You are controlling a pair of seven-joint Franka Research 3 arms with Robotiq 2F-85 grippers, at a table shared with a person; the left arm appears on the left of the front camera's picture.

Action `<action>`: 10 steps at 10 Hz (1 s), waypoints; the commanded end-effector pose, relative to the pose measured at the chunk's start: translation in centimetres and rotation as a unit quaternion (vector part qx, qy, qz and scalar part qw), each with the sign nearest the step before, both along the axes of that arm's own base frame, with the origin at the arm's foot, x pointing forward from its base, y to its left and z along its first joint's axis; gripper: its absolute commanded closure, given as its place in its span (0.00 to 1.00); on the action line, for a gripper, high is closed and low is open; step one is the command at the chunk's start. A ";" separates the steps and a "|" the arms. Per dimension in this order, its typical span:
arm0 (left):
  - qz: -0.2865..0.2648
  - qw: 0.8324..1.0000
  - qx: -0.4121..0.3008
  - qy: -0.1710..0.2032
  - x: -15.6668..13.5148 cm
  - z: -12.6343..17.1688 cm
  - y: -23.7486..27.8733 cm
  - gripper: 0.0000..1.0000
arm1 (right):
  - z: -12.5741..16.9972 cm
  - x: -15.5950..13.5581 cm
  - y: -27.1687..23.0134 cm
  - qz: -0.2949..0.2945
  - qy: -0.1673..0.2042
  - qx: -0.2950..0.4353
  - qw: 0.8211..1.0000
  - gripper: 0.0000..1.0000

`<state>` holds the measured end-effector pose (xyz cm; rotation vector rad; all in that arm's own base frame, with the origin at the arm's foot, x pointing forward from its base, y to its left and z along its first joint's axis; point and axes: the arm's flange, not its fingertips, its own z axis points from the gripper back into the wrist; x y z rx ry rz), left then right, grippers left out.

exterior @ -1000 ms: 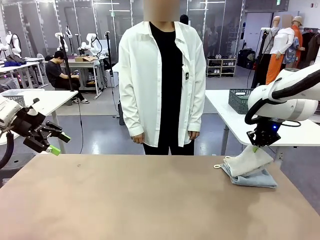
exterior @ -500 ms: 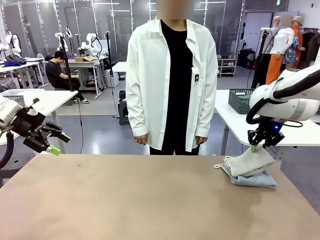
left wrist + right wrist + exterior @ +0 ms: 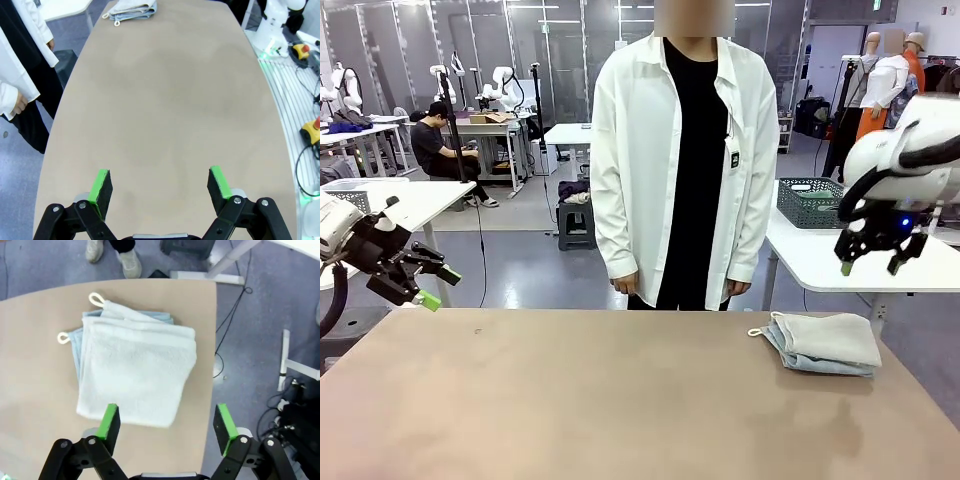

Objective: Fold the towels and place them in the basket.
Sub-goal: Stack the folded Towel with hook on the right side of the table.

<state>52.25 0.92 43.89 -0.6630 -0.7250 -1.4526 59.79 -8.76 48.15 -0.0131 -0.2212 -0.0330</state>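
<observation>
2 folded towels (image 3: 825, 342) lay stacked at the bench's (image 3: 600, 400) right far corner, the cream one on the blue-grey one, corner loops (image 3: 80, 317) outward. The right gripper (image 3: 872, 262) hung above them, fingers apart and empty; the left gripper (image 3: 425, 285) was held off the left edge, fingers apart. The terry was judged soft, light and floppy, best pinched through both layers at a folded edge.

Robotics lab: robot arms (image 3: 500, 85) on worktables (image 3: 485, 127).
</observation>
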 end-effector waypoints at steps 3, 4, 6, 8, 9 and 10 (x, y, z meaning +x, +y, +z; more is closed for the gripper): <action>-0.002 1.000 0.005 -0.002 -0.1 0.1 0.0 0.04 | 14.2 -15.6 1.9 -0.010 -0.084 0.043 0.995 0.00; -0.002 1.000 0.005 -0.002 -0.1 0.1 0.0 0.04 | 16.9 -19.0 1.9 -0.029 -0.146 0.068 0.987 0.00; -0.002 1.000 0.005 -0.002 -0.1 0.1 0.0 0.04 | 19.8 -23.5 2.6 -0.029 -0.205 0.088 0.974 0.00; -0.002 1.000 0.005 -0.002 -0.1 0.1 0.0 0.04 | 20.8 -25.3 3.8 -0.015 -0.217 0.090 0.972 0.00; -0.002 1.000 0.005 -0.002 -0.1 0.1 0.0 0.04 | 20.6 -25.6 4.2 -0.001 -0.225 0.084 0.971 0.00; -0.002 1.000 0.005 -0.002 -0.1 0.1 0.0 0.04 | 20.3 -25.4 4.7 0.002 -0.226 0.066 0.972 0.00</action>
